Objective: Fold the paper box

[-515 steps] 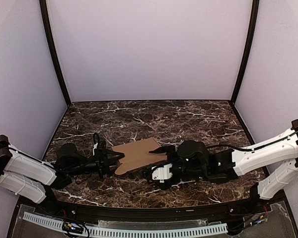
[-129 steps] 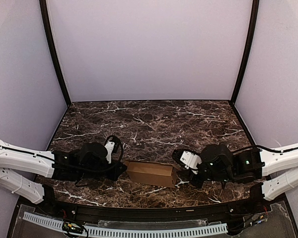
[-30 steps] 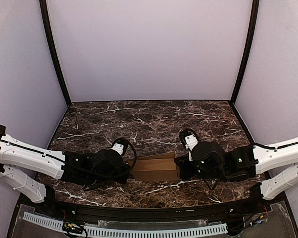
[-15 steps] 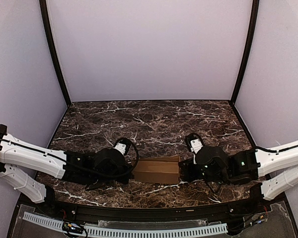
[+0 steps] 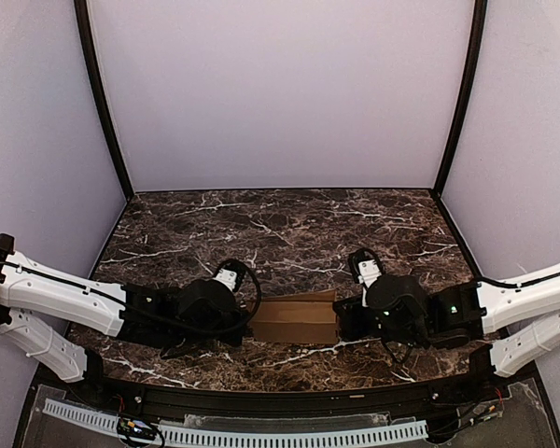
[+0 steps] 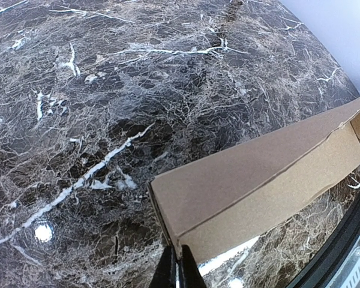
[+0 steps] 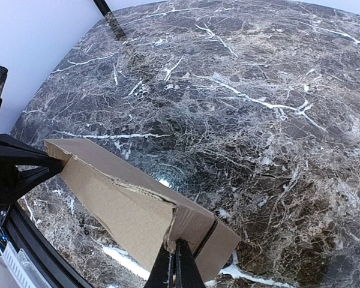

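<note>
Marble, dark brown with white veins, covers the desk [image 5: 289,224]. Near its front edge, held up in the air, is the paper box [image 5: 294,320], a long brown cardboard shape already folded up, with its long side running left to right. The left tool [image 6: 179,270] has its 2 fingers pressed together on the cardboard edge at the box's left end. The right tool [image 7: 177,264] pinches the end flap at the opposite end.

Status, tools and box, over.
Left tool shut on paper box, left end. Right tool shut on right end. Box folded up. Nothing in the way.
</note>
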Robot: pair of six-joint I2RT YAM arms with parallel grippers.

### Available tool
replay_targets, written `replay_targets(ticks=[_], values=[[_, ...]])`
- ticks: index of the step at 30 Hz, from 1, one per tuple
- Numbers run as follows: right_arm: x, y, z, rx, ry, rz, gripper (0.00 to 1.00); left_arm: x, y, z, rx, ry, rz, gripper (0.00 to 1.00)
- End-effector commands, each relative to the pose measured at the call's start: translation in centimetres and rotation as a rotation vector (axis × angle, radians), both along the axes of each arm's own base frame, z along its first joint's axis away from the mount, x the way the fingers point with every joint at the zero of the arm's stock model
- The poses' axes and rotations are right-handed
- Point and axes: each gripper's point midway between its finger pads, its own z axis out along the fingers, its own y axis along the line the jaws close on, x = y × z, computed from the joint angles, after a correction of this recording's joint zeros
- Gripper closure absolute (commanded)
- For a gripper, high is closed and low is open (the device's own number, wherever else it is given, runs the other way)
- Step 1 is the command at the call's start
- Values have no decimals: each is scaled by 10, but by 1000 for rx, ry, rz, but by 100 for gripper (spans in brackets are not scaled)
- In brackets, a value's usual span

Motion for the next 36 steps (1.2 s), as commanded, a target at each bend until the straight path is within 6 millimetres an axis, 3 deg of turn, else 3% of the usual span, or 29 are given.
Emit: replay_targets(ticks=[1, 15, 26, 36], values=[[-6, -4, -18, -37, 20, 3, 100, -8, 4, -13, 58, 34, -29, 99], [-13, -10, -46, -89, 46, -33, 100, -8, 1, -14, 63, 39, -32, 99], [-15, -11, -57, -93, 60, -44, 100, -9, 0, -14, 66, 40, -36, 99], [-20, -26, -61, -164, 61, -47, 100, -8, 0, -14, 67, 40, -36, 99]])
